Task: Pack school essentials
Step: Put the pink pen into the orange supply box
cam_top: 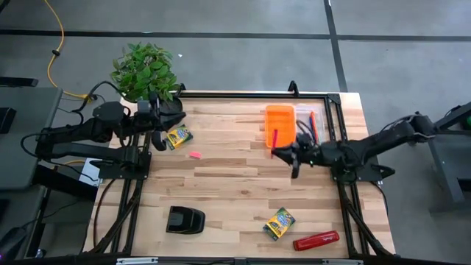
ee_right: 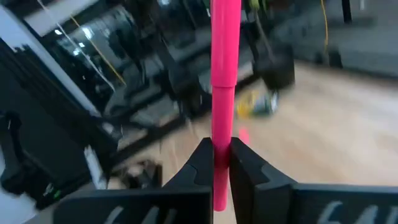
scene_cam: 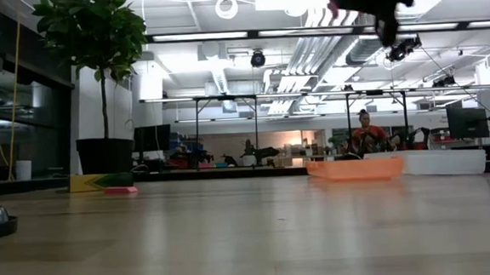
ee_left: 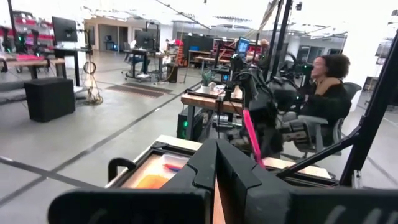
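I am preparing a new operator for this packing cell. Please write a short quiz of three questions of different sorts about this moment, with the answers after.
1. True or false: the right gripper is shut on a pink pen.
2. Multiple choice: what lies nearest the red stapler on the table?
A. the small pink eraser
B. a yellow-green crayon box
C. the orange tray
3. Fill in: the left gripper is beside the other crayon box, near the potted ____.

Key:
1. True; its fingers clamp the pen, and the high view places it just in front of the orange tray.
2. B.
3. plant.
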Motion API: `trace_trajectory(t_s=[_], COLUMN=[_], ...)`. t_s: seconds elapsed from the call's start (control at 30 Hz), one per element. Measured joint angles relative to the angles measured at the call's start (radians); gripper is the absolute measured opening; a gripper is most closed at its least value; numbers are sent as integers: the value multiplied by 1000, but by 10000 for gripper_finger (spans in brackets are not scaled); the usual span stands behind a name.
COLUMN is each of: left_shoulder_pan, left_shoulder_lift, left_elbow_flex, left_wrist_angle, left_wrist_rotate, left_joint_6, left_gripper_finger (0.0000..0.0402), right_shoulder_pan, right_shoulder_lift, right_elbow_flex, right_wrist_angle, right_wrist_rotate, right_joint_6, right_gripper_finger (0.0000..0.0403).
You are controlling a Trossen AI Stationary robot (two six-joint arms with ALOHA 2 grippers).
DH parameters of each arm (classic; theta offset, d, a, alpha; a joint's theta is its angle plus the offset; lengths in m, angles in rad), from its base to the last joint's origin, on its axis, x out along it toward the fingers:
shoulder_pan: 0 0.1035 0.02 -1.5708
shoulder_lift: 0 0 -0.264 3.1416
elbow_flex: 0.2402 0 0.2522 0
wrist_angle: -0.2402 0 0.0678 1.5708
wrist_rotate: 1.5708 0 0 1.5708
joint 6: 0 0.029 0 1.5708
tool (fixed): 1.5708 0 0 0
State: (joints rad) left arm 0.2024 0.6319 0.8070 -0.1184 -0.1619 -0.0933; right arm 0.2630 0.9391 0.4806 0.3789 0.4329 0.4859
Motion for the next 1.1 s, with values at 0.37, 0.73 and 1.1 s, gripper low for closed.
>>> trace_trajectory(t_s=[0.37, 0.73, 1.1], left_shoulder_pan=[0, 0, 0], left_shoulder_lift=[0, 0, 0], left_elbow_flex=[0, 0, 0], left_wrist_angle=[2, 2, 2], left_wrist_rotate=[73, 73, 74], left_joint_6=[-116, -114, -116], left_gripper_finger=[0, 0, 0], right_shoulder_pan=[-200, -217, -280], right_shoulder_lift=[97, 91, 75], right_elbow_flex=[262, 257, 334], right_wrist_angle=[-59, -64, -342], right_wrist_rotate=[-235, -262, -107], right_joint_6=[-310, -293, -98], right_gripper_finger=[1, 0, 0])
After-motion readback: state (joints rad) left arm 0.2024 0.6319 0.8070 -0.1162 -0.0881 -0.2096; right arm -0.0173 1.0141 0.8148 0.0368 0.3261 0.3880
